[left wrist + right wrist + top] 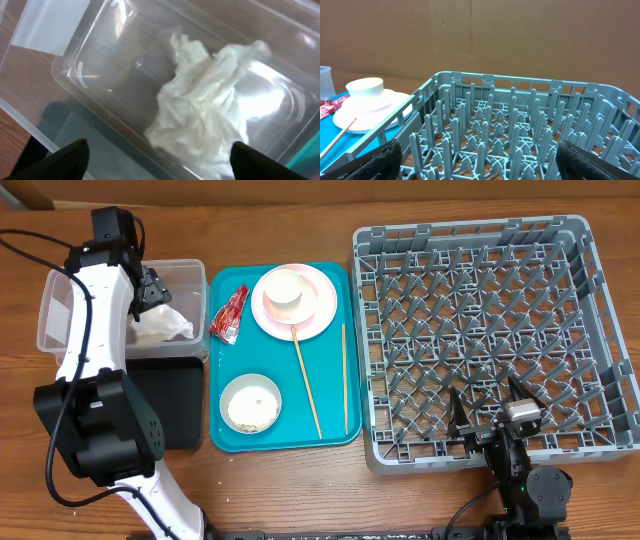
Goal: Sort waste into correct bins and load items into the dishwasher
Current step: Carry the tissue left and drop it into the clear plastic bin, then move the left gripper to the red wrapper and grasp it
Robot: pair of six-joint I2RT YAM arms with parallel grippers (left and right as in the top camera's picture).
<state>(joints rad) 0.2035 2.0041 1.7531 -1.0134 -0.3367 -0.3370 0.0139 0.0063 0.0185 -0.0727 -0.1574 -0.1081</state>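
The left arm (95,330) is white and black. It reaches from the near left edge of the table toward the far side, and its wrist bends over the clear tub (55,325). The left gripper (152,288) hangs above the tub and points down into it. Its two fingers (75,156) stand far apart. The crumpled white napkin (200,110) is falling into the tub below them, and no finger touches it.

The right arm (525,480) sits low at the near right corner. The right gripper (483,395) points across the grey dish rack (480,310), just over its near wall. Its fingers (387,159) are spread wide and hold nothing.

The black tray (180,400) sits just beside the tub, on the near side. Between the bins and the rack lies the teal tray (225,435). On it are the red sauce packet (229,313), the pink plate (322,308) with a small white cup (285,288) on top, a white bowl (250,402) with rice bits inside, and two wooden chopsticks (306,385). One chopstick has its far end on the plate.

The packet has white marks, but they are too small to read. A pale patch (50,22) shows on the tub wall, and no words can be made out on it.
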